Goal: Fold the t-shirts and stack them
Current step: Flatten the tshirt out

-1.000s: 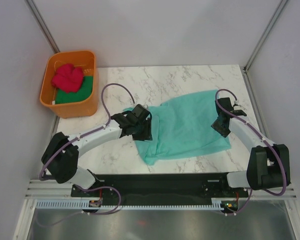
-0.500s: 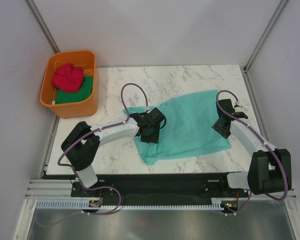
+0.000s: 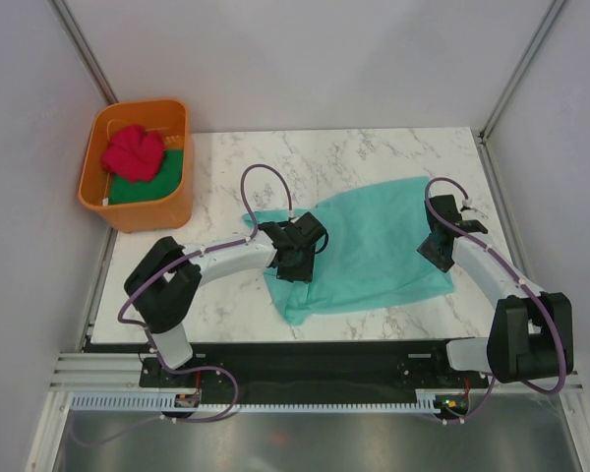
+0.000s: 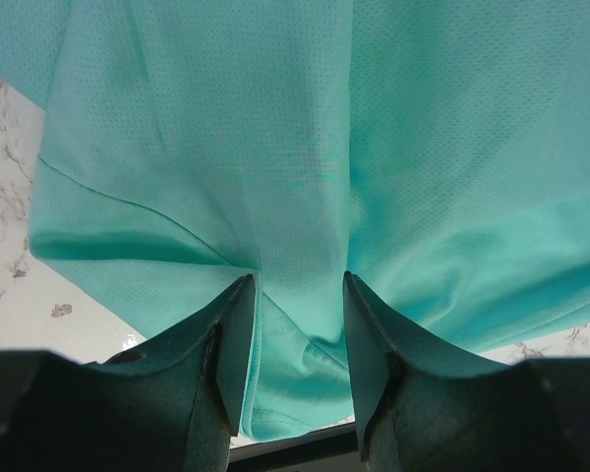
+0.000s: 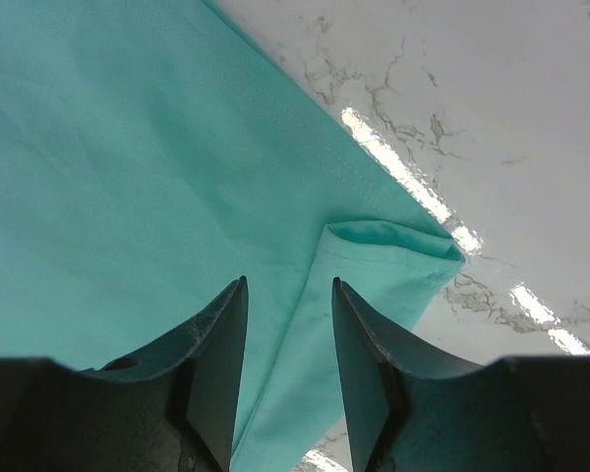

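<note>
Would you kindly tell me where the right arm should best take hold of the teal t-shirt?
I would grip the doubled-over corner of the teal t-shirt at its right edge, coming down from above. The flap there stands slightly proud of the marble table, giving the open fingers of the right gripper an edge to pinch; the left part of the cloth is also folded and rumpled.

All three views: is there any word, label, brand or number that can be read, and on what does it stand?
None can be read. The teal t-shirt is plain in every view; the red t-shirt and green t-shirt in the orange tub show no print; the marble table bears none.
</note>
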You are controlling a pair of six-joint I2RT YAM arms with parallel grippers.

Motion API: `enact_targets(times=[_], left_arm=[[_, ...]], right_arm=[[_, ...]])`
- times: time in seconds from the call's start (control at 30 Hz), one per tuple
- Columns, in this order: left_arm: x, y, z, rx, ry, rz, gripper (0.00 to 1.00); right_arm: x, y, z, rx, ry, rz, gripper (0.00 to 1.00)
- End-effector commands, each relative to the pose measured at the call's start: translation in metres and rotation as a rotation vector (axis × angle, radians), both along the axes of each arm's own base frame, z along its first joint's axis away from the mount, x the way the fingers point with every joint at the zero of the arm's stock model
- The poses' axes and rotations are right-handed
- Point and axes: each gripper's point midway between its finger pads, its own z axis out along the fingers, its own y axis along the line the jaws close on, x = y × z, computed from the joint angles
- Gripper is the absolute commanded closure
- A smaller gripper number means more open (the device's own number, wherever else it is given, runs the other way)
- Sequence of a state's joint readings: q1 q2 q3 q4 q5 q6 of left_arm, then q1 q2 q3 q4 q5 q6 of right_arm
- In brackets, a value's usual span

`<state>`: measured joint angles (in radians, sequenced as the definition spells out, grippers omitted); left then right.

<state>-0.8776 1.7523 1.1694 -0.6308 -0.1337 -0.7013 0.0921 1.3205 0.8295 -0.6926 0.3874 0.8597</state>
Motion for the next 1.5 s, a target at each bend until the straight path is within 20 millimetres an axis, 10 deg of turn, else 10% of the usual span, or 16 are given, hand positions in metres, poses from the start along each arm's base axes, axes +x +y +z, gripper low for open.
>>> enact_targets(times=[0.0, 0.5, 0.53, 0.57, 0.9, 1.47], left_arm=[[0.005, 0.003, 0.013, 0.002, -0.05, -0.012, 0.51], [0.005, 0.007, 0.023, -0.019, -0.068, -0.004, 0.51], [-0.016, 0.042, 0.015, 0.119, 0.013, 0.0, 0.65], [0.01, 0.066, 0.022, 0.241, -0.137, 0.071, 0.65], [0.014, 0.056, 0.068, -0.04, -0.141, 0.097, 0.61], [-0.008, 0.02, 0.021, -0.061, 0.016, -0.007, 0.55]], right_arm=[[0.001, -0.005, 0.004, -0.023, -0.017, -0.002, 0.52], [0.003, -0.005, 0.005, -0.026, -0.021, 0.01, 0.52], [0.003, -0.004, 0.005, -0.027, -0.022, 0.013, 0.52], [0.003, -0.004, 0.005, -0.026, -0.022, 0.015, 0.52], [0.005, -0.002, 0.009, -0.013, -0.036, 0.029, 0.52], [0.009, -0.003, 0.011, -0.023, -0.039, 0.04, 0.52]])
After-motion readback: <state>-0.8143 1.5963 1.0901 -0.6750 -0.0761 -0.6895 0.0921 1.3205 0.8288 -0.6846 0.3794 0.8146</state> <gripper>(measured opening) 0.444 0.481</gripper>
